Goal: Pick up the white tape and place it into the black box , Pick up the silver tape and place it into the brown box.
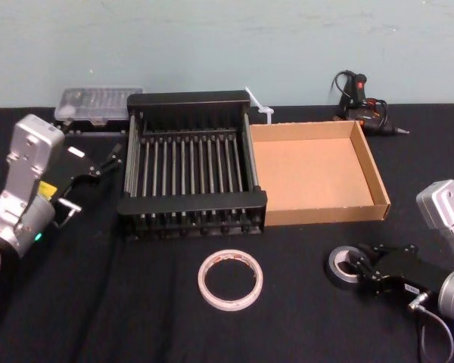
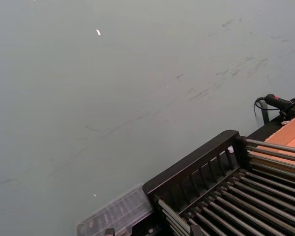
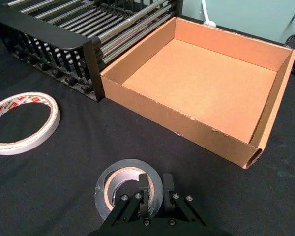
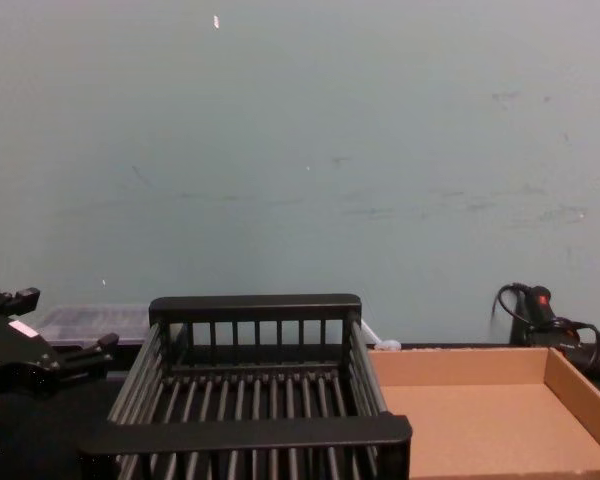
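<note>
The black slatted plastic crate [image 1: 191,166] and the shallow tan cardboard tray [image 1: 315,175] just right of it hold nothing. In front of the crate, the wide white tape ring [image 1: 230,280] lies on the black worktop [image 1: 121,318]. In front of the tray, the right claw [image 3: 154,195] clenches the small grey tape roll's [image 3: 119,184] rim; the left claw [image 1: 106,161] hangs left of the crate, fingers apart.

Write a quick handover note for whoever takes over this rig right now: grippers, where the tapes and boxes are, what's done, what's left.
Right gripper: closed on the wall of the silver tape, which sits on the table in front of the brown box.
Left gripper: open, raised beside the black box, holding nothing.
White tape: flat on the table in front of the black box.
Done: nothing boxed; both boxes empty.
Left: silver tape to brown box, white tape to black box.
</note>
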